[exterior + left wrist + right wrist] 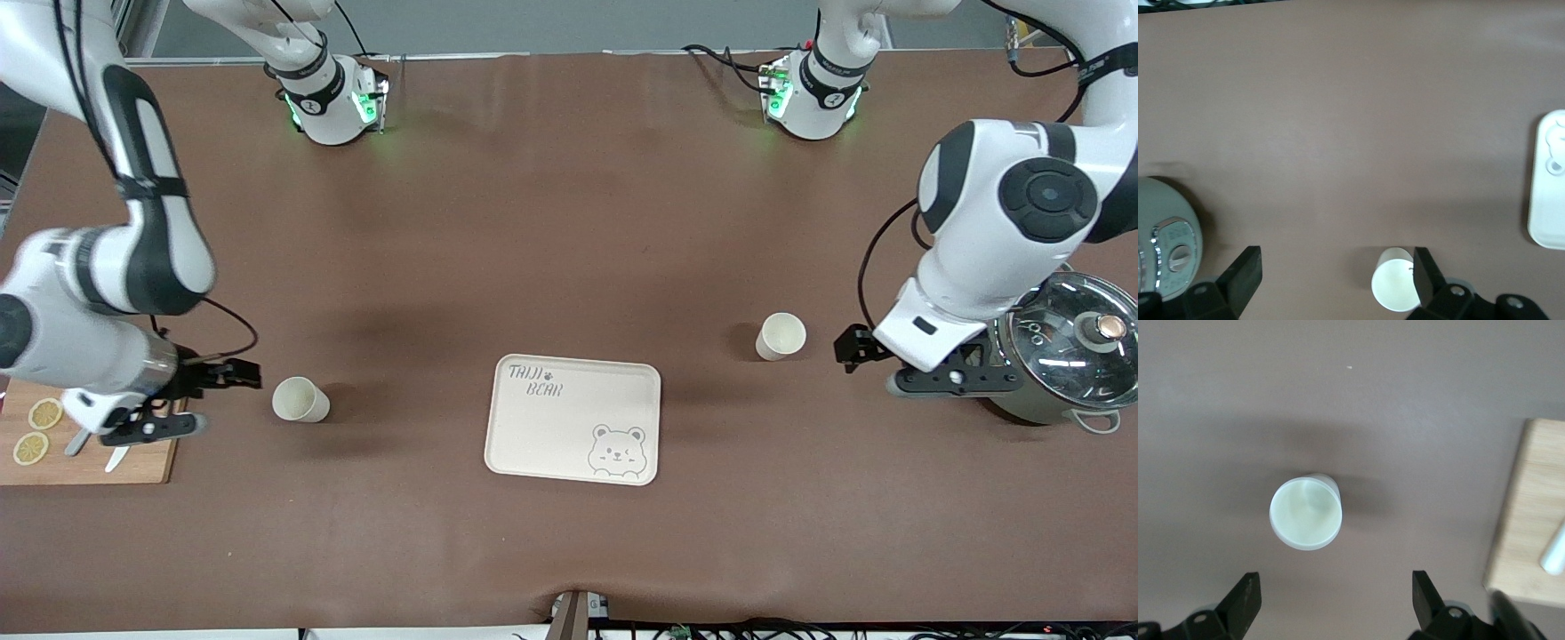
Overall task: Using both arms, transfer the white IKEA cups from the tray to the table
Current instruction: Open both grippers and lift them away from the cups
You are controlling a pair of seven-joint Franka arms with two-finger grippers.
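cups: two small cream-white handleless tapered cups, both upright on the table and off the tray. One (300, 399) sits toward the right arm's end, the other (781, 336) toward the left arm's end, a little farther from the front camera.
tray: flat cream-white rectangular tray (533, 440) with "TAIJI BEAR" print, between the cups, nothing on it.
right gripper (182, 400): high over the wooden cutting board's edge, just beside its cup; fingers spread, holding nothing.
left gripper (876, 360): high above the table, between its cup and the steel pot, fingers spread, holding nothing.
status: placement looks done.
risk: both grippers sit well above the cups, clear of their rims. Left arm is also above the glass-lidded steel pot (1062, 360).
surface: brown matte cloth table (569, 222), slightly wrinkled.
surroundings: wooden cutting board (133, 462) with lemon slices (37, 430), a knife and another utensil.
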